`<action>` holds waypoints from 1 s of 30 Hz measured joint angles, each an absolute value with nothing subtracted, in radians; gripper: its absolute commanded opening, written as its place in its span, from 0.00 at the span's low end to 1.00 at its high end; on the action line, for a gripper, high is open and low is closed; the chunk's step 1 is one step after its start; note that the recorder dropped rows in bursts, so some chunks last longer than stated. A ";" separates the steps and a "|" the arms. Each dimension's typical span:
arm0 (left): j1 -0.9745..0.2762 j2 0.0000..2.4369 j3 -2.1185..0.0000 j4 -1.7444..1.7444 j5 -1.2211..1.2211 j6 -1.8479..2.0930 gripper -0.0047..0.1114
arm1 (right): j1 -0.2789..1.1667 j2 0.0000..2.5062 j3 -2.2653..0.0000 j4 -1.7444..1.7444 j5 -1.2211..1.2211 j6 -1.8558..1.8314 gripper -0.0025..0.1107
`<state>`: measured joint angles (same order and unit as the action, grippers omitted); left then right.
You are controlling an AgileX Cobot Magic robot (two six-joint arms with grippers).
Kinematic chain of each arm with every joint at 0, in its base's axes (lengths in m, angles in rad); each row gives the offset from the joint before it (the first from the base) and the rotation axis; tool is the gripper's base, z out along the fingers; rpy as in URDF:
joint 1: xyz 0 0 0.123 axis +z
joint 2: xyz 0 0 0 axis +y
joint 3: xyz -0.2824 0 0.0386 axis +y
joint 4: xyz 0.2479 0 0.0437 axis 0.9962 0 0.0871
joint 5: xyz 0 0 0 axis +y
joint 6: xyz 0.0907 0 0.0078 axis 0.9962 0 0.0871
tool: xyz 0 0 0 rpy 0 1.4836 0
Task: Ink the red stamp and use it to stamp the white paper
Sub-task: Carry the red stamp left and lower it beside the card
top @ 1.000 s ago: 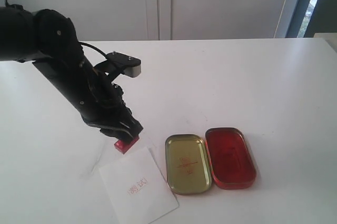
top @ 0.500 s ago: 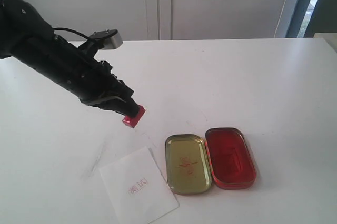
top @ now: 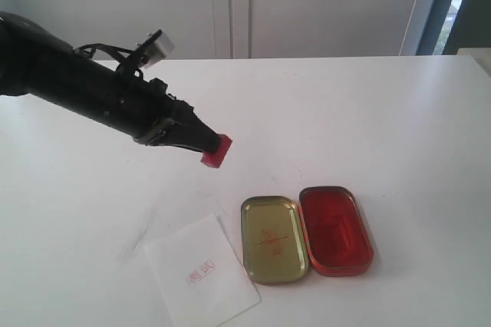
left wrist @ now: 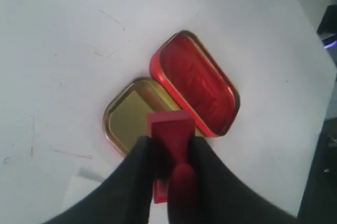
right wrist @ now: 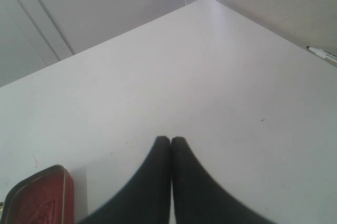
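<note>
Red stamp, handle mostly covered by left gripper.

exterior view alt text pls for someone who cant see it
The left end effector holds the red stamp in the air over a white table. Lower in the picture lies the white paper bearing a red imprint, beside an open red ink pad tin and its gold lid.

red ink tin open | gold lid touching alongside | white table
</note>
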<state>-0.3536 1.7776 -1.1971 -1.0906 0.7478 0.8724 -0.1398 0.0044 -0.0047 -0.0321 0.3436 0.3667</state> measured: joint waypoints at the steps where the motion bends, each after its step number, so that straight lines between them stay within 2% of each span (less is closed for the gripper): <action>1: -0.340 1.786 -1.197 -1.125 0.767 0.894 0.04 | -0.140 0.004 -0.005 -0.032 0.344 0.367 0.02; 10: -0.248 1.872 -1.197 -1.332 0.890 1.044 0.04 | -0.140 0.004 -0.005 -0.032 0.344 0.367 0.02; 30: -0.244 2.075 -1.198 -1.477 0.924 1.109 0.04 | -0.140 0.004 -0.005 -0.032 0.344 0.367 0.02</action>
